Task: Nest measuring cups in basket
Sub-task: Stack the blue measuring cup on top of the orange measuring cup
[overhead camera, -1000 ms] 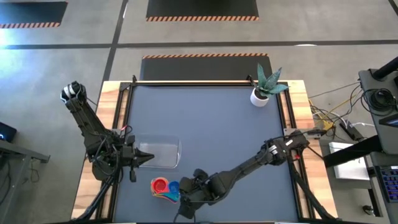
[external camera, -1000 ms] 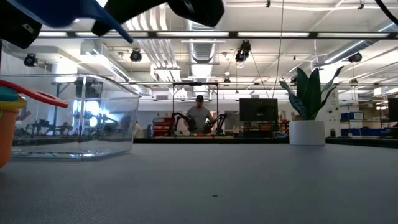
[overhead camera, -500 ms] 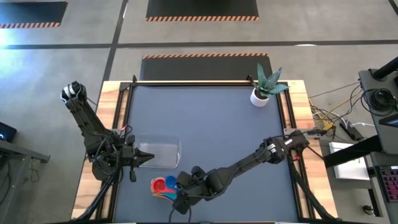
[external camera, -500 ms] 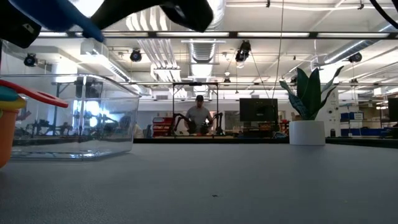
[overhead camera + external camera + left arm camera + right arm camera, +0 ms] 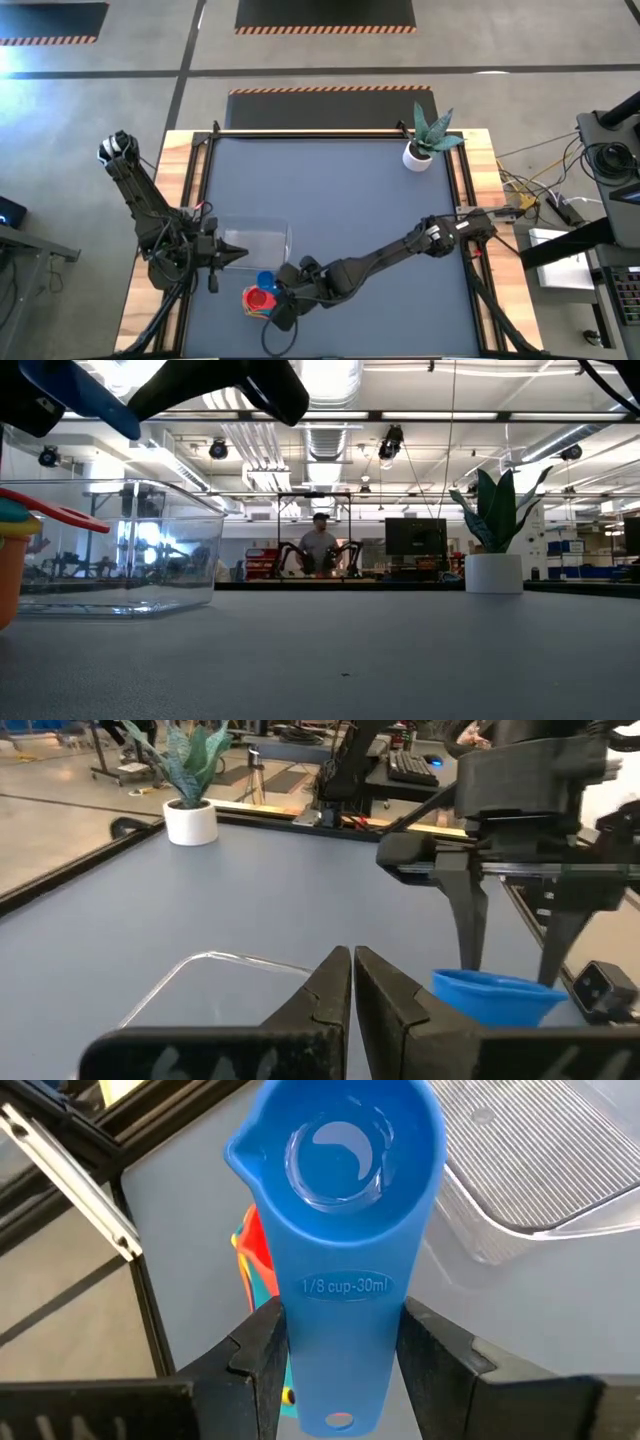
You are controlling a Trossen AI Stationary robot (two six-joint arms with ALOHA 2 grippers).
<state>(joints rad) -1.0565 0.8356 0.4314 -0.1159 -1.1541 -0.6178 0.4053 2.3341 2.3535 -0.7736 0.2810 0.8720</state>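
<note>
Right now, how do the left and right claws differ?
Left claw is shut and holds nothing; right claw is clamped on the handle of the blue cup.
Left claw sits at the left end of the basket; right claw carries the blue cup above the table near the stack of cups in front of the basket.
Both are dark two-finger claws near the table's front-left.

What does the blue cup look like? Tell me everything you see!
The blue cup is a small, smooth plastic scoop with a round bowl, a little pouring lip and a flat handle printed "1/8 cup-30ml". It is empty, open side up, held off the table by its handle in the right end effector, above the other cups, beside the basket.
</note>
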